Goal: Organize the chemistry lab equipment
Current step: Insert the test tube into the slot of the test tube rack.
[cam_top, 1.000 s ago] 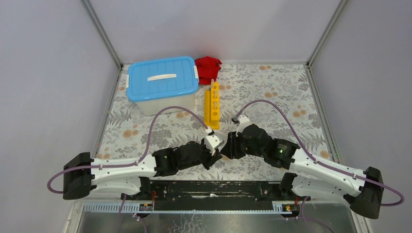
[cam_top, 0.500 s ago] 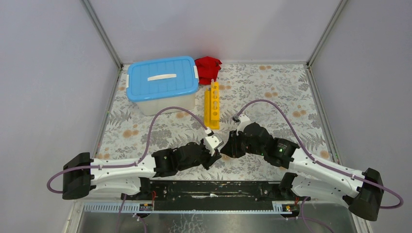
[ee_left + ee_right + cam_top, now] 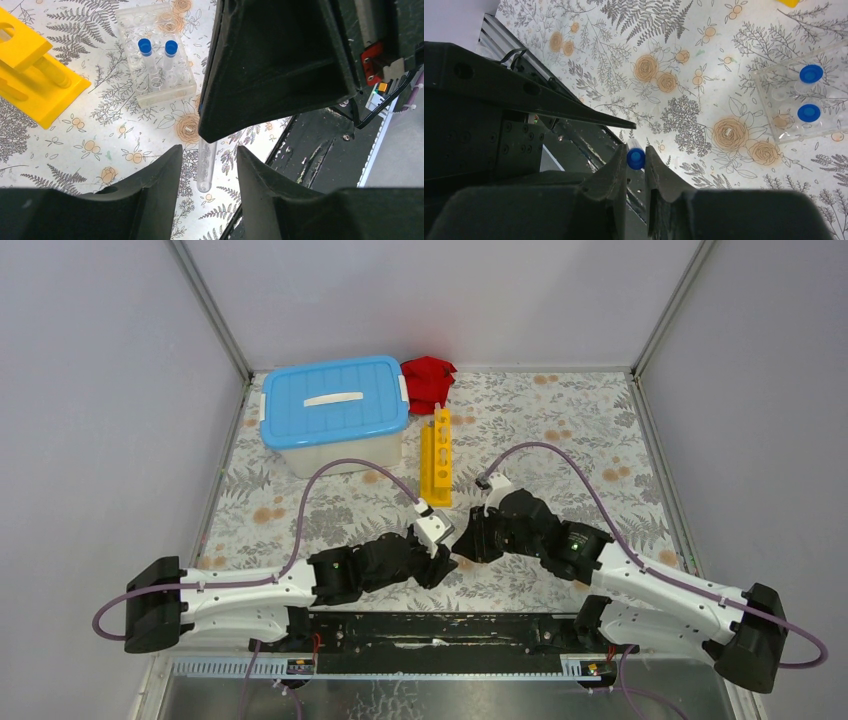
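A clear blue-capped tube [image 3: 636, 158] hangs above the table's near edge, and my right gripper [image 3: 636, 150] is shut on its cap end. The tube's clear body [image 3: 205, 165] reaches down between the fingers of my left gripper [image 3: 207, 155], which stand open and apart from it on both sides. In the top view the two grippers meet tip to tip, left [image 3: 445, 558] and right [image 3: 462, 550]. A clear tube holder [image 3: 155, 75] on the floral mat holds two blue-capped tubes [image 3: 145, 46]. The yellow holed rack [image 3: 437, 455] lies mid-table. The white blue-lidded tub [image 3: 335, 405] stands closed at the back left.
A red cloth [image 3: 428, 380] lies behind the rack beside the tub. The black base rail [image 3: 440, 630] runs along the near edge just under both grippers. Grey walls close the table in on the left, right and back.
My left gripper has opened off the tube, which stays in the right gripper's grip. The right jaws closed in earlier. Both arms have barely shifted.
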